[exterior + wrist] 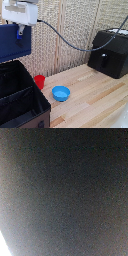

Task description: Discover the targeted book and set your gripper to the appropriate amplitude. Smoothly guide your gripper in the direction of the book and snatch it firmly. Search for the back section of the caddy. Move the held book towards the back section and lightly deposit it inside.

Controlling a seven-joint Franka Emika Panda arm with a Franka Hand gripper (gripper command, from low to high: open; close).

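The dark navy book (12,44) hangs upright in the air at the exterior view's upper left, above the black fabric caddy (20,100). My gripper (20,33) comes down from the white block onto the book's top edge, blue-tipped fingers shut on it. The caddy stands open at the lower left, with an inner divider (17,94) splitting it into a back and a front section. The book's lower edge is just above the caddy's back rim. A dark blurred surface, with nothing to make out, fills the wrist view.
A small red cup (39,81) stands beside the caddy and a blue bowl (61,93) sits on the wooden table (95,100). A black hard-shelled machine (110,52) with a front handle stands at the right. A black cable arcs across the woven wall.
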